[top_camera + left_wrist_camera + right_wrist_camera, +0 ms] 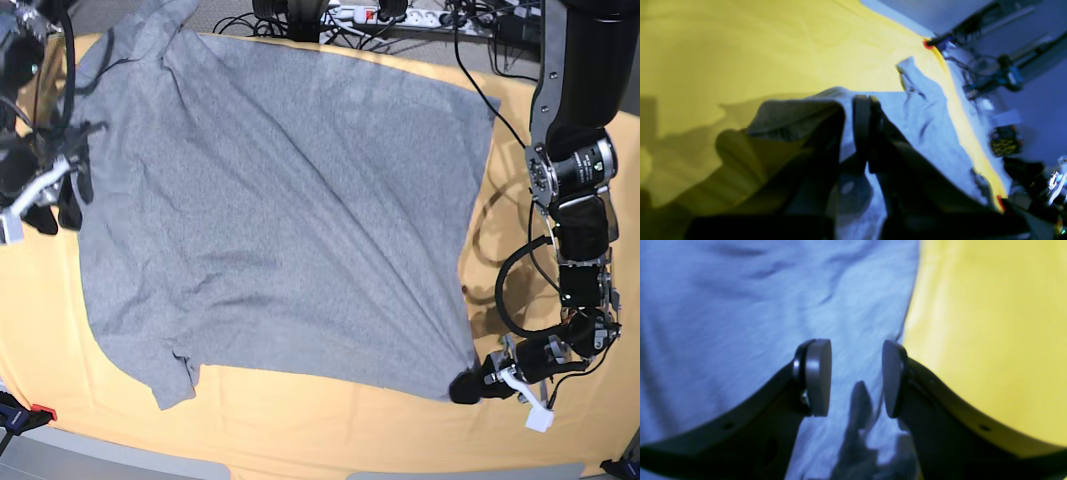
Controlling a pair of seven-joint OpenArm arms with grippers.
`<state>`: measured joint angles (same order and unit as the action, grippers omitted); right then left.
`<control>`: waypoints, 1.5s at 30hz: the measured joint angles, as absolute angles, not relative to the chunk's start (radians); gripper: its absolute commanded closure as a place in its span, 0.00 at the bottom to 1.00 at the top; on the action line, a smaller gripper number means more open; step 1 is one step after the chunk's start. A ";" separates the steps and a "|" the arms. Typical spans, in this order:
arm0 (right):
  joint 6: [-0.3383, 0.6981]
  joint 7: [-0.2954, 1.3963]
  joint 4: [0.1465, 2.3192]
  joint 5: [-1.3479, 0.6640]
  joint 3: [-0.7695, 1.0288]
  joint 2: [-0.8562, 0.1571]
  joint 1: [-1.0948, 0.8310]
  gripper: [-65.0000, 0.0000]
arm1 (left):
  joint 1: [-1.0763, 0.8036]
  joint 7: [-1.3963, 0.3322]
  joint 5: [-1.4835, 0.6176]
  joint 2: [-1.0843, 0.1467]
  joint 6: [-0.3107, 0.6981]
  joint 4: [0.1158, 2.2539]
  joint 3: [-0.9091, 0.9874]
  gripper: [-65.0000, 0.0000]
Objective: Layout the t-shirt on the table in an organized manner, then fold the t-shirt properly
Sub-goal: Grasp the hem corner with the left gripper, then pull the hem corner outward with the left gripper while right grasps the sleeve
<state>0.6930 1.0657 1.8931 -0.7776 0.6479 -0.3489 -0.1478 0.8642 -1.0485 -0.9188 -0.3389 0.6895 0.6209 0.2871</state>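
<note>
T-shirt (280, 210), plain grey side up, lies spread over most of the table (300, 430), from the far edge down toward the near one, with one sleeve at the far left corner and the other near the near left. Left gripper (468, 386) is clamped on the shirt's near right corner, pulling creases toward it. Right gripper (857, 376) hovers over the shirt's left edge, pads (818, 376) apart with nothing between them.
</note>
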 measured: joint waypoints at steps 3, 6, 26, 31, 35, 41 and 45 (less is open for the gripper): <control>0.693 1.000 1.879 -0.691 0.588 -0.348 -0.135 0.58 | 0.857 -1.047 -0.920 -0.359 0.690 0.621 0.287 1.00; 0.651 0.934 1.821 -0.575 0.555 -0.346 -0.120 0.58 | 0.825 -1.036 -0.923 -0.373 0.690 0.621 0.287 1.00; 0.692 0.981 1.227 -0.742 0.544 -0.519 0.327 0.45 | 0.712 -0.968 -0.883 -0.596 0.670 0.620 0.282 1.00; 0.692 0.985 1.227 -0.732 0.501 -0.467 0.310 0.45 | 0.712 -0.969 -0.915 -0.629 0.671 0.620 0.282 1.00; 0.693 0.985 1.225 -0.704 0.442 -0.408 0.308 0.45 | 0.711 -1.003 -0.971 -0.632 0.671 0.620 0.282 1.00; 0.693 0.874 1.225 -0.524 0.372 -0.379 0.302 0.45 | 0.712 -1.015 -0.980 -0.624 0.672 0.620 0.282 1.00; 0.637 0.833 1.225 -0.420 0.368 -0.376 0.300 0.44 | 0.711 -1.022 -0.980 -0.624 0.672 0.620 0.282 1.00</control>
